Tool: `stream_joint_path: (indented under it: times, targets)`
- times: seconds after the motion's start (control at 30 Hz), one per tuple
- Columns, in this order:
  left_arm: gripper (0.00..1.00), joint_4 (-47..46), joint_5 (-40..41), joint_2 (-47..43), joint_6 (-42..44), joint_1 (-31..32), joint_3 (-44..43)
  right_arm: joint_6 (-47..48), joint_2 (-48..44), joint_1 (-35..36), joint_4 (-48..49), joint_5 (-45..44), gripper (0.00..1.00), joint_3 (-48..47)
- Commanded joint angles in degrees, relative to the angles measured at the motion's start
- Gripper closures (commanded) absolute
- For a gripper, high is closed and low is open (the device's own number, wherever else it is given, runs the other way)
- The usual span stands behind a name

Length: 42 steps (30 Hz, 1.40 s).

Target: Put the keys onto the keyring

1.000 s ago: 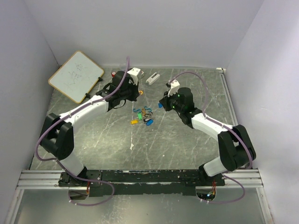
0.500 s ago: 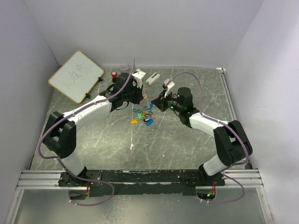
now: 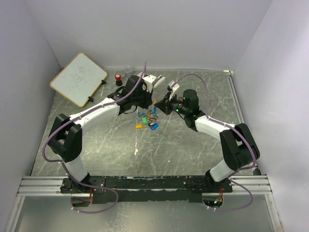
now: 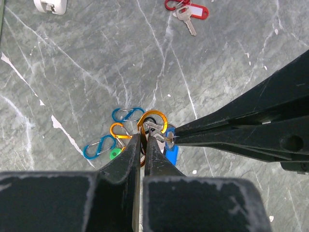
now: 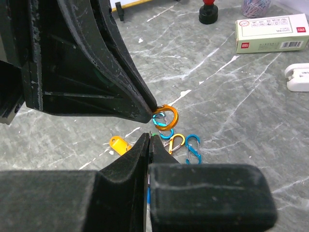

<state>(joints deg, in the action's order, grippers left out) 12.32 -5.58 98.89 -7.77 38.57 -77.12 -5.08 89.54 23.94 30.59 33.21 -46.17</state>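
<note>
Keyring [image 4: 153, 123] in left claw [image 4: 143, 138] now beside right claw [image 4: 175, 137].

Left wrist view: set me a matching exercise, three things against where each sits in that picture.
Things:
1. red key
2. orange ring
3. white block

Places:
A. top left corner
B. at the tips of the left fingers
C. top edge, right of centre

Pairs: 1-C; 2-B; 3-A
</note>
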Motion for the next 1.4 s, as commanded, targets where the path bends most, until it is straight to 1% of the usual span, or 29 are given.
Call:
stream_joint_path:
  times: [0.0, 0.57, 0.9, 1.37]
  targets:
    - [0.93, 0.9, -0.5, 1.3, 1.1, 0.8, -2.5, -0.4, 0.3, -0.2, 2.0, 0.7, 1.00, -1.5]
    - [0.93, 2.2, 0.8, 1.3, 2.0, 1.8, -3.1, -1.0, 0.4, -0.2, 1.5, -1.7, 1.00, -1.3]
    - [0.93, 2.6, 0.0, 0.8, 1.9, 1.9, -3.0, -0.4, -0.1, -0.3, 0.7, -3.9, 1.00, -0.8]
    - [0.93, 2.6, -0.3, 0.9, 1.5, 2.0, -4.0, -0.7, -0.4, -0.3, 0.5, -3.6, 1.00, -0.1]
